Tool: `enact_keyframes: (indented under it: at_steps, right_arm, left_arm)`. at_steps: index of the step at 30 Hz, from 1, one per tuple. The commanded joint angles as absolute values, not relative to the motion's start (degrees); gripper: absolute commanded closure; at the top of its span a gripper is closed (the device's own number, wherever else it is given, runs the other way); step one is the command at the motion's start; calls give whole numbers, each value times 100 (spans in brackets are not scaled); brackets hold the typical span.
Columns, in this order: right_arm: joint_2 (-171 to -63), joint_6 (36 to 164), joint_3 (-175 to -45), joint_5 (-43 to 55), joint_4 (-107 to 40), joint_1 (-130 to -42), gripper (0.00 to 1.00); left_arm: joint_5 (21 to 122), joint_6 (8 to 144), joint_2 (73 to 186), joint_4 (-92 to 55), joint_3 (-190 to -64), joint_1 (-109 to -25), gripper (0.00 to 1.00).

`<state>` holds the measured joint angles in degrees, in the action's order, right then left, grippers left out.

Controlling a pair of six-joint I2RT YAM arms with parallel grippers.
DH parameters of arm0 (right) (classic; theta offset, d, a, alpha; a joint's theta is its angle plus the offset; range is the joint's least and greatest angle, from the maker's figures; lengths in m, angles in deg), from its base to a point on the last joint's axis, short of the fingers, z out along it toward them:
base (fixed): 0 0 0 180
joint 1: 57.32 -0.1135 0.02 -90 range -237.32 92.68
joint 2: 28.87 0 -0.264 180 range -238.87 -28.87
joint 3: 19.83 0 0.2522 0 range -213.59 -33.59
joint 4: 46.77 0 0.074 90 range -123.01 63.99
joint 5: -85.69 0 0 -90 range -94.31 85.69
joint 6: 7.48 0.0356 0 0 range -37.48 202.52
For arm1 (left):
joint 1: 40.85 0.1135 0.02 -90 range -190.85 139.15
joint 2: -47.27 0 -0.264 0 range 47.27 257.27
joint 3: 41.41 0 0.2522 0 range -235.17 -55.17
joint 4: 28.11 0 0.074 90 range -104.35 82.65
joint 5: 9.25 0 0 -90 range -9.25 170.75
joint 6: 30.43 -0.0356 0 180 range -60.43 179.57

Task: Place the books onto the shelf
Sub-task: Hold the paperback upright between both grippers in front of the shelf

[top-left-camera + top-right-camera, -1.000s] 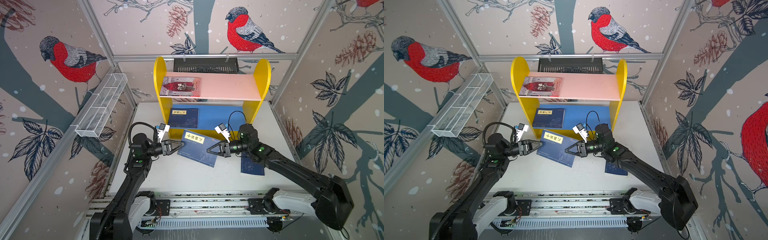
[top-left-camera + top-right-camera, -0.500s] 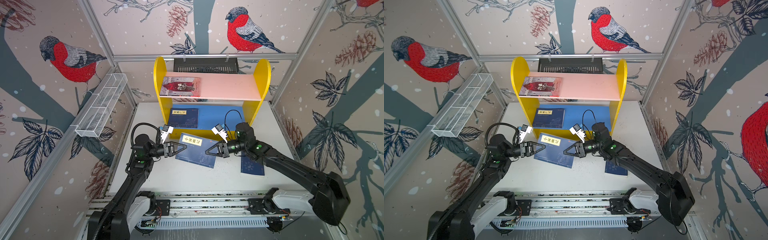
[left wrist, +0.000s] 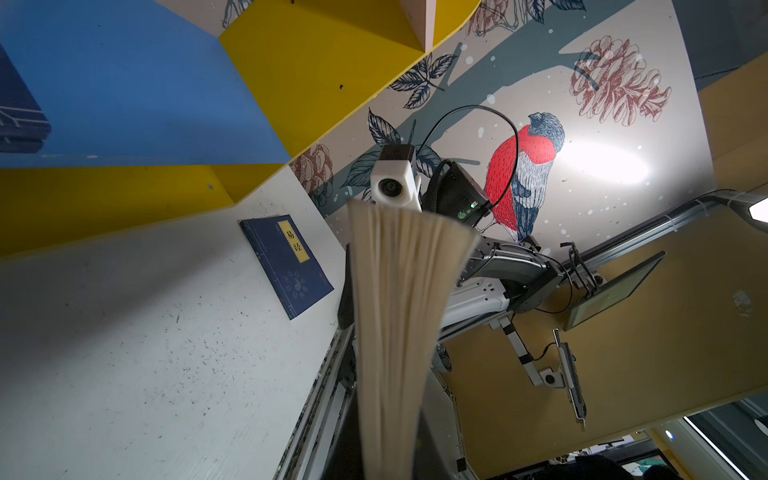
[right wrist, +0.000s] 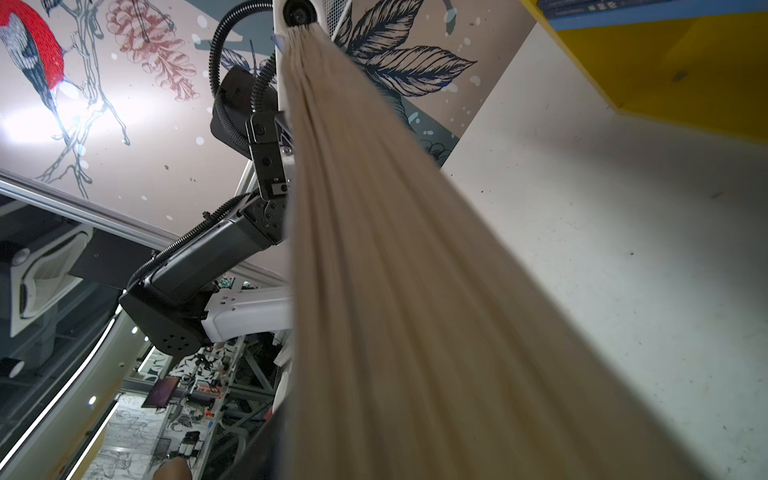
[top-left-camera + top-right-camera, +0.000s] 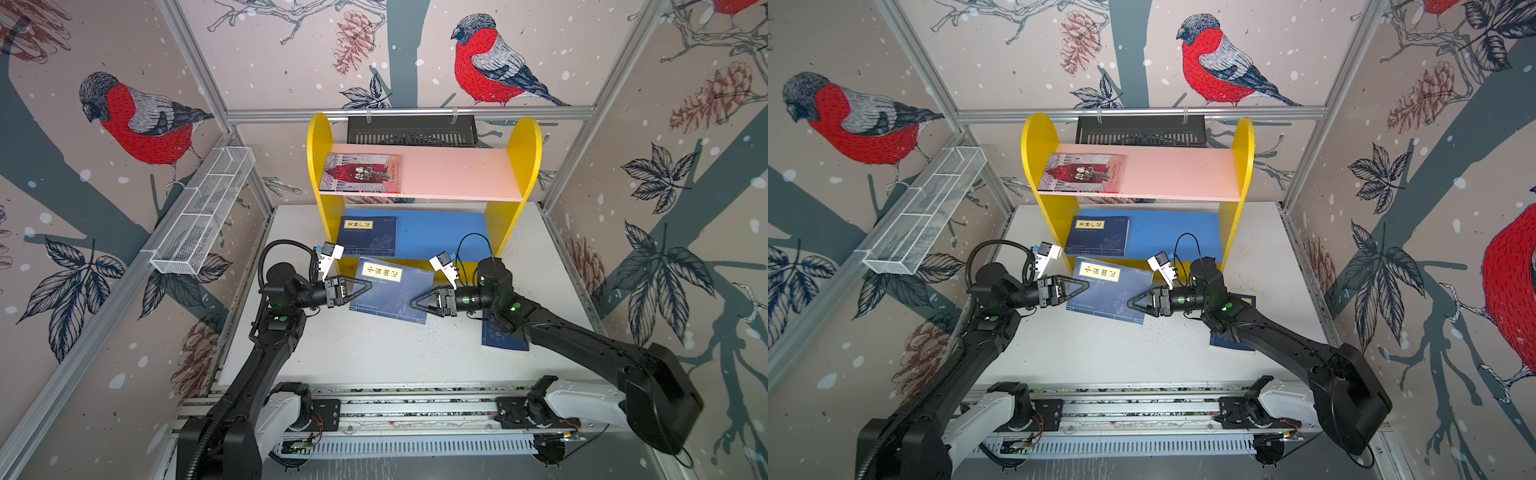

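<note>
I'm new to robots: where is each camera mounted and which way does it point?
Top views: overhead above the arms' bases, looking down at the white table, the shelf and both arms; left gripper and right gripper meet at the tilted navy book.
Left wrist: on the left arm, looking along its gripper past the book's page edges to the right arm; own fingers barely visible.
Right wrist: on the right arm, facing the left arm past the same pages.
Shared: both wrist views show that book edge-on and the opposite arm.

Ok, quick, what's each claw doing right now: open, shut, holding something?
Left gripper: closed on the tilted navy book.
Right gripper: at that book's other edge; open or closed cannot be told.
</note>
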<state>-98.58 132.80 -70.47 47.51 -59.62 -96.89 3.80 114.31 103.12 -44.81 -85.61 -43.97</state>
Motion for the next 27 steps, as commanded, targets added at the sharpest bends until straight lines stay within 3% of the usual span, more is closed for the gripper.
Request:
enact_keyframes:
  at_steps: [1, 6, 11, 18, 20, 22, 24, 27]
  right_arm:
    - [-9807, 13896, -6870, 4448, -7252, -9759, 47]
    - [-9834, 14043, -6779, 4259, -7551, -9887, 53]
    - [-9908, 14174, -6716, 4094, -7792, -9914, 76]
    - [-10041, 14168, -6860, 4089, -7812, -9918, 91]
    - [-10041, 14118, -6954, 4096, -7713, -9899, 96]
    - [-10041, 14063, -7038, 4114, -7598, -9851, 98]
    - [-10041, 14012, -7114, 4126, -7485, -9772, 98]
    - [-10041, 13905, -7255, 4160, -7175, -9583, 99]
  left_arm:
    - [478, 11588, 10355, -4820, -8604, -4274, 100]
    - [487, 11743, 10428, -4916, -8526, -4207, 100]
    - [569, 11793, 10370, -4942, -8445, -4164, 100]
    - [580, 11795, 10334, -4911, -8400, -4133, 97]
    - [628, 11754, 10343, -4894, -8393, -4121, 68]
    - [659, 11694, 10331, -4825, -8391, -4068, 45]
    - [798, 11234, 10279, -4339, -8462, -3966, 31]
    - [1216, 10093, 10177, -3038, -8717, -3761, 22]
